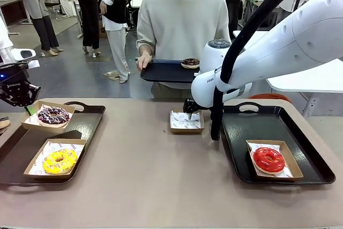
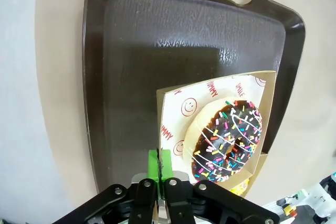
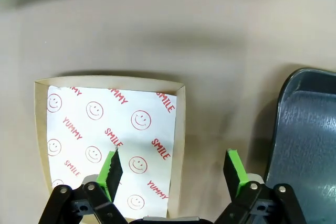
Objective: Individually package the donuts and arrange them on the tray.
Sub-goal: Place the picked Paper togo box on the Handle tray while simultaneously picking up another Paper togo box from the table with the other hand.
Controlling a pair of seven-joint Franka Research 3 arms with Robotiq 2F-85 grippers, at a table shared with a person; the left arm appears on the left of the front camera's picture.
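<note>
**Q:** Where is the right gripper (image 3: 173, 159), and does it hold anything?

**A:** It hangs low over the middle of the table (image 1: 139, 186) with its jaws spread and nothing in them. They straddle one side wall of the empty box (image 3: 110, 129). One green finger is above the smiley-printed paper lining. The other is outside the box, above bare table, just beside the right tray (image 3: 310, 145). The wall runs in the direction the fingers point, so closing would likely pinch it.

**Q:** Which donut has no box yet?

**A:** The chocolate donut (image 1: 190, 63). It lies beyond the empty box, on a black tray (image 1: 163, 72) that the person holds at the far edge. The right arm is much the nearer one.

**Q:** And the left gripper (image 2: 159, 157)?

**A:** Its pads are pressed together on the left edge of the purple donut's box (image 2: 176, 108), at the far corner of the left tray (image 2: 131, 40).

**Q:** Where are the other donuts?

**A:** The purple sprinkled donut (image 2: 227, 141) sits in that pinched box. The yellow donut (image 1: 59, 161) is boxed nearer on the same tray, and the red donut (image 1: 268, 159) is boxed on the right tray
</note>
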